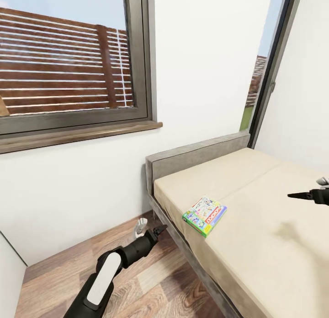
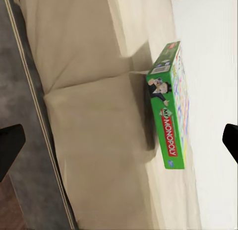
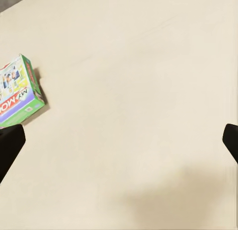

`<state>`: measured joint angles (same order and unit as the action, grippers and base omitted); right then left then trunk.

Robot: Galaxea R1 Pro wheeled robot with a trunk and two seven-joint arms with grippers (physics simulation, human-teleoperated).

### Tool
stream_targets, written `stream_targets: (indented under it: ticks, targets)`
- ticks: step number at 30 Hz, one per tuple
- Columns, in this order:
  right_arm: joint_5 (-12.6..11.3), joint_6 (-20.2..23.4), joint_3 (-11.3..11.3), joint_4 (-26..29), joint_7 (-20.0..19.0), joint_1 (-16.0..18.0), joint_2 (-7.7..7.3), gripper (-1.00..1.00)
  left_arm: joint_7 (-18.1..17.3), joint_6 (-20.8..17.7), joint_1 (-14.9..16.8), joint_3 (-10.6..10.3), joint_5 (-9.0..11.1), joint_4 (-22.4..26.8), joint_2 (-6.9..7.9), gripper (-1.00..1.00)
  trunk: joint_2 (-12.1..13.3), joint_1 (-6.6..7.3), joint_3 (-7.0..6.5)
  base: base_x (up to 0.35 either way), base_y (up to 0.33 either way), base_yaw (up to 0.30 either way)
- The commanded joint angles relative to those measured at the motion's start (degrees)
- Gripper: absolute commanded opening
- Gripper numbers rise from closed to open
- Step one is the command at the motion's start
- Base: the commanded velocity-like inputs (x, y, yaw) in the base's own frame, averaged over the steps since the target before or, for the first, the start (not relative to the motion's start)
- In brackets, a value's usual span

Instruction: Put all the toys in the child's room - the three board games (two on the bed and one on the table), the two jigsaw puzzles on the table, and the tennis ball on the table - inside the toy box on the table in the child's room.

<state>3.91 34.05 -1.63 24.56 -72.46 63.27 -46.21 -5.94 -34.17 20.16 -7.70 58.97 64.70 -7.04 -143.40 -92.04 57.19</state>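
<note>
A green Monopoly board game box (image 1: 205,215) lies flat on the beige bed (image 1: 260,180), near the mattress edge closest to the floor. My left gripper (image 1: 160,229) hangs low over the wooden floor beside the bed frame and is open; it points at the box (image 2: 171,111) from the side, with a gap between them. My right gripper (image 1: 294,196) hovers open above the mattress, to the right of the box and well apart from it. In the right wrist view the box (image 3: 17,93) sits off to one side of the open fingers (image 3: 10,145).
The grey upholstered headboard (image 1: 196,155) stands against the white wall to the right of a large window (image 1: 68,57) with a wooden sill (image 1: 82,135). The small white thing near the wall is part of my left gripper's wrist. Wood flooring (image 1: 151,286) runs alongside the bed.
</note>
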Motion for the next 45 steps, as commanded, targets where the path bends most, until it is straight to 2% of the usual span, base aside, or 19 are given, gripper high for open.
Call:
stream_targets:
  ticks: [1, 4, 5, 8, 10, 11, 16, 19, 29, 35, 40, 42, 45]
  targets:
    - [-0.56, 0.34, -0.1, 0.32, -0.74, 0.04, -0.22, 1.0, -2.09, 0.67, 0.23, 0.09, -0.03, -1.49, -0.11, 1.0, -0.03, 0.01, 0.06, 0.0, 0.0, 0.0]
    - [-2.97, 0.23, -0.1, 0.71, -2.83, 0.02, -1.1, 1.0, -4.6, 5.3, 0.71, 0.06, -0.32, -3.54, -0.29, 1.0, -0.03, 0.01, 0.06, 0.0, 0.0, 0.0]
    - [-3.87, -0.14, -0.11, 0.79, -3.76, 0.0, -1.5, 1.0, -5.3, 8.23, 0.87, 0.0, -0.41, -4.52, -0.31, 1.0, -0.03, 0.01, 0.06, 0.0, 0.0, -0.004]
    - [-4.66, -0.86, -0.12, 0.85, -4.5, -0.04, -1.85, 1.0, -6.41, 11.49, 1.21, -0.09, -0.5, -6.18, -0.27, 1.0, -0.03, 0.01, 0.06, 0.0, 0.0, -0.043]
    - [-5.08, -1.32, -0.14, 0.89, -4.82, -0.1, -2.0, 1.0, -8.32, 13.38, 1.65, -0.23, -0.64, -7.41, -0.17, 1.0, -0.03, 0.01, 0.06, 0.0, 0.0, -0.163]
    - [-5.32, -1.57, -0.18, 0.91, -4.97, -0.18, -2.03, 1.0, -10.83, 14.3, 2.03, -0.39, -0.68, -8.83, -0.02, 1.0, -0.03, 0.01, 0.06, 0.0, 0.0, -0.232]
    - [-5.52, -1.82, -0.21, 0.92, -5.11, -0.3, -2.02, 1.0, -15.55, 14.9, 2.8, -0.53, -0.69, -11.64, 0.12, 1.0, -0.03, 0.01, 0.06, 0.0, 0.0, -0.263]
    - [-5.55, -1.89, -0.21, 0.92, -5.13, -0.32, -2.03, 1.0, -16.45, 15.08, 3.02, -0.55, -0.66, -12.66, 0.1, 1.0, -0.03, 0.01, 0.06, 0.0, 0.0, -0.283]
    - [-5.57, -2.13, -0.22, 1.01, -5.31, -0.42, -1.96, 1.0, -17.18, 15.21, 3.31, -0.41, -0.02, -14.08, 0.16, 1.0, -0.03, 0.01, 0.06, 0.0, 0.0, -0.262]
    - [-5.58, -2.14, -0.22, 1.01, -5.4, -0.43, -1.96, 1.0, -17.36, 15.17, 5.24, -0.23, -0.14, -15.62, 0.4, 1.0, -0.03, 0.01, 0.06, 0.0, 0.0, -0.031]
    - [-5.58, -2.15, -0.22, 1.05, -5.41, -0.43, -2.02, 1.0, -19.65, 15.37, 9.31, -0.09, 0.02, -21.77, 1.15, 1.0, -0.03, 0.01, 0.06, 0.0, 0.0, -0.007]
    - [-5.58, -2.15, -0.22, 1.2, -5.41, -0.43, -2.03, 1.0, -23.66, 15.48, 11.68, -0.05, -0.05, -26.6, 1.5, 1.0, -0.03, 0.01, 0.06, 0.0, 0.0, -0.002]
    - [-5.58, -2.15, -0.22, 1.25, -5.41, -0.43, -2.04, 1.0, -24.99, 15.51, 12.39, -0.02, -0.07, -28.08, 1.68, 1.0, -0.03, 0.01, 0.06, 0.0, 0.0, 0.0]
